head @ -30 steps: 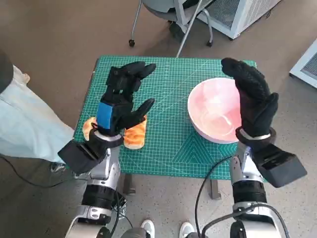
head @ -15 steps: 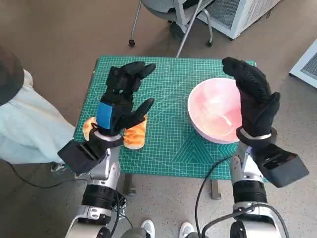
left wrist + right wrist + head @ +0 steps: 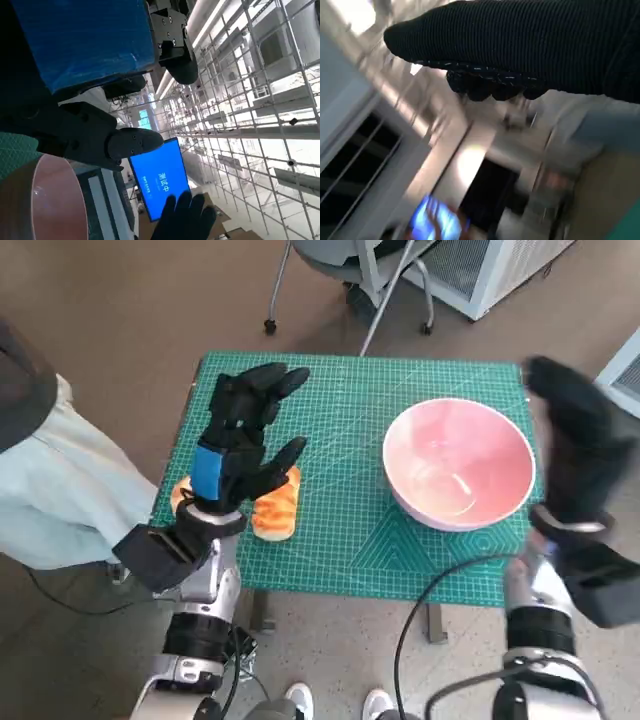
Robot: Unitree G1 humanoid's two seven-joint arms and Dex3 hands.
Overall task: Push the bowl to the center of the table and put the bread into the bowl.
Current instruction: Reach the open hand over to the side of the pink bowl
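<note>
A pink bowl [image 3: 458, 462] sits on the right part of the green cutting mat [image 3: 350, 410]; its rim [image 3: 37, 195] also shows in the left wrist view. The golden bread [image 3: 274, 510] lies near the mat's front left, partly hidden under my left hand [image 3: 240, 445]. That hand hovers above it with fingers spread and holds nothing. My gloved right hand [image 3: 580, 445] is raised beside the bowl's right side, blurred, fingers extended, holding nothing. The glove [image 3: 530, 45] fills the top of the right wrist view, and its fingers [image 3: 185, 217] show in the left wrist view.
A person in pale trousers [image 3: 60, 490] stands close to the table's left edge. A chair base with casters [image 3: 350, 290] is behind the table, and a white cabinet [image 3: 480, 270] stands at the back right. Feet [image 3: 335, 702] show below the table's front edge.
My right hand has swung from over the bowl out to its right side, uncovering the bowl. The whole view shifted slightly. The left hand has hardly moved.
</note>
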